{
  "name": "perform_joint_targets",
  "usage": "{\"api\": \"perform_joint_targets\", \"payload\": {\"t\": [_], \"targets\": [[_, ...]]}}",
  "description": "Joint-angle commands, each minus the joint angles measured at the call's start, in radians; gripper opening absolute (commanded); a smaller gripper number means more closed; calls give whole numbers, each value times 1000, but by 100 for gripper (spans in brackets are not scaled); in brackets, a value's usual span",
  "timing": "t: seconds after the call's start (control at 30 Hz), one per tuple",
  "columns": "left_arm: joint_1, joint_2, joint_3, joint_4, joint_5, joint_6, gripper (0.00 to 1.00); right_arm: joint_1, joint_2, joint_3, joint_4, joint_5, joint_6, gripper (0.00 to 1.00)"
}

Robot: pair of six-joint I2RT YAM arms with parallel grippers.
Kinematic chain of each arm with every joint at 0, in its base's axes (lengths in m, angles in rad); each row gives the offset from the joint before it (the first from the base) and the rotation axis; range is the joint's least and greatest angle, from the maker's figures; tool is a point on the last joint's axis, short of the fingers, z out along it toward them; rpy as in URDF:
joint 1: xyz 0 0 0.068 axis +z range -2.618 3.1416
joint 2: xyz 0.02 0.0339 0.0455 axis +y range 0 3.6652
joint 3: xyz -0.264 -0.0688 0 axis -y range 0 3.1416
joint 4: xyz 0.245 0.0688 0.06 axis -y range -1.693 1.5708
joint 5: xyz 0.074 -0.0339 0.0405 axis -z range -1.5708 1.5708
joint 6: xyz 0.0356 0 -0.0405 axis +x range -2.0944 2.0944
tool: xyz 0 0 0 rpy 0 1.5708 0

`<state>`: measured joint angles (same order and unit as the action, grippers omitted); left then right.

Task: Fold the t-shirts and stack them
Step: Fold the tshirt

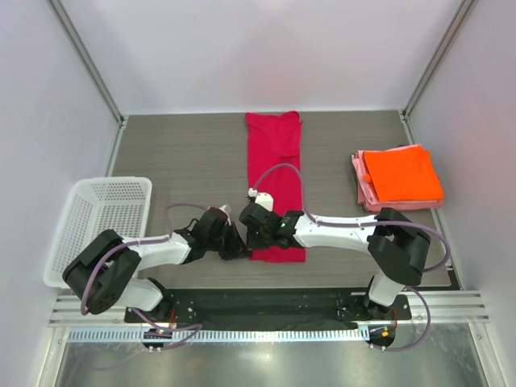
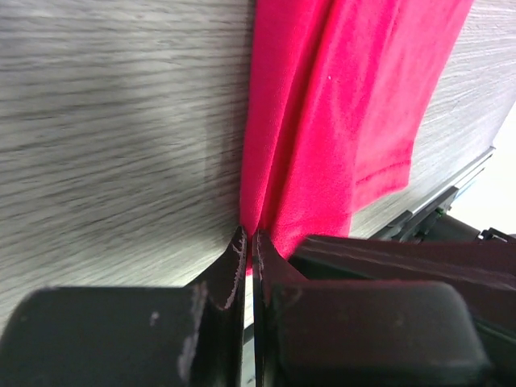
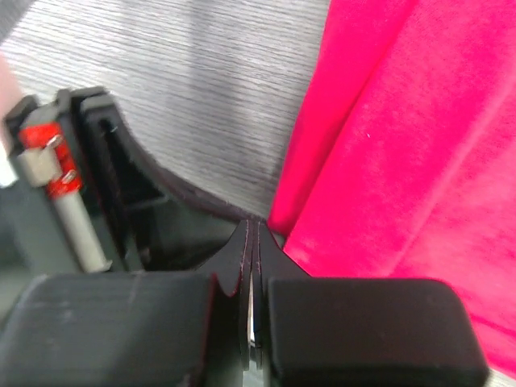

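White walls close round a grey wood-grain surface (image 1: pixel 185 161) that carries three shirts and one basket. The crimson shirt (image 1: pixel 276 161) lies in the middle, folded lengthwise into one long strip that runs from the far edge toward the arms. At the right, well apart from it, the orange shirt (image 1: pixel 401 172) sits folded on top of the folded pink shirt (image 1: pixel 358 176), which shows only as a border along the stack's left and near sides. The white mesh basket (image 1: pixel 109 180) stands at the left edge.

Both arms reach to the crimson strip's near left corner. The left pincer (image 2: pixel 249 235) is squeezed to a sliver, and a raised fold of crimson cloth runs straight into its tips, nipped there. The right pincer (image 3: pixel 252 224) is likewise pressed narrow, just beside the other. The cloth's edge touches its tips, but I cannot tell whether any cloth lies between them.
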<state>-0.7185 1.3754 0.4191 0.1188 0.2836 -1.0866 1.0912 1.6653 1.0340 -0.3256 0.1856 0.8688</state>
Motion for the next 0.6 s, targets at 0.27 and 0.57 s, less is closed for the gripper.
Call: {"api": "perform_joint_targets", "payload": {"t": [0.27,0.57], "targets": [[-19,-29,-14,45,-11,-7,0,16,102,58,-82,80,49,1],[-18,-22,-16,48,-17,-4,0,18,106,119,-322,269,12,1]]}}
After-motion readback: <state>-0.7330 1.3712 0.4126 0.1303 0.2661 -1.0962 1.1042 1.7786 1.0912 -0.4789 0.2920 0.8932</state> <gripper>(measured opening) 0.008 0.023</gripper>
